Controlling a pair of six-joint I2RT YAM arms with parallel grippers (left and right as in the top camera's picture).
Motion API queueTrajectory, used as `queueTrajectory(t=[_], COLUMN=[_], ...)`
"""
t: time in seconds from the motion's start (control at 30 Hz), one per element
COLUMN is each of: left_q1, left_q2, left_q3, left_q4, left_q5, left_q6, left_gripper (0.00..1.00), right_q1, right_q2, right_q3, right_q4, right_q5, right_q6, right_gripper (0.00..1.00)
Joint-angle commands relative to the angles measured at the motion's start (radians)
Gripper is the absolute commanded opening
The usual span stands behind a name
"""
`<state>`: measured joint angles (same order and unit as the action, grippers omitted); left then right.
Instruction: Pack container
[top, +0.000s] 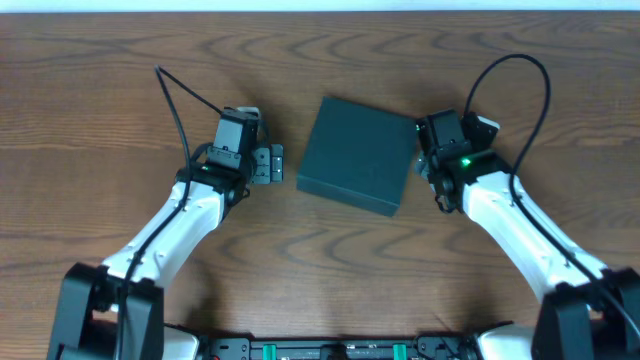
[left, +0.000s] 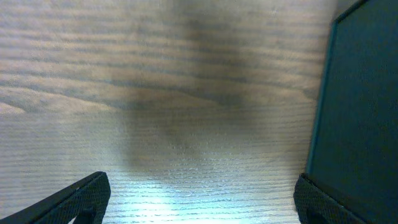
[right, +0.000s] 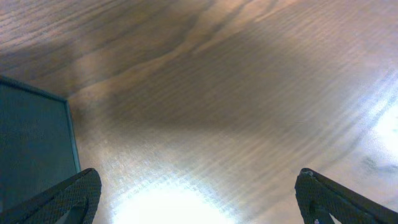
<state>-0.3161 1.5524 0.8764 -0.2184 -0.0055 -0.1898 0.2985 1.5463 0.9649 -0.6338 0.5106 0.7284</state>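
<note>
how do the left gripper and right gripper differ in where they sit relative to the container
Overhead, the left gripper stands clear of the container's left side, with a strip of table between them; the right gripper crowds its right corner. The left gripper's camera shows the container on its right, the right gripper's on its left. Both are wide open and empty, over bare wood.

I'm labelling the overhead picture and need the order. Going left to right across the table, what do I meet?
Left gripper, open, on bare wood → the container, closed, in the middle → right gripper, open, at the container's right edge.
</note>
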Motion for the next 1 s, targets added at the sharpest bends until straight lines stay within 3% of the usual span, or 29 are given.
queueTrajectory(t=[0.0, 0.43, 0.6, 0.97], left_q1=[0.002, 0.001, 0.001, 0.001], left_q2=[0.014, 0.063, 0.063, 0.063], left_q3=[0.015, 0.015, 0.015, 0.015], left_q4=[-0.003, -0.012, -0.006, -0.008], left_q5=[0.024, 0.093, 0.112, 0.115], left_q6=[-0.017, -0.029, -0.029, -0.029], left_gripper=[0.96, 0.96, 0.95, 0.96], right_q1=[-0.005, -0.005, -0.004, 0.045], right_q2=[0.039, 0.115, 0.142, 0.163], right_q3=[0.003, 0.003, 0.003, 0.003], right_q4=[0.035, 0.142, 0.239, 0.266], right_q5=[0.008, -0.033, -0.140, -0.230], right_q6=[0.017, 0.014, -0.108, -0.117], right_gripper=[0.99, 0.99, 0.99, 0.99])
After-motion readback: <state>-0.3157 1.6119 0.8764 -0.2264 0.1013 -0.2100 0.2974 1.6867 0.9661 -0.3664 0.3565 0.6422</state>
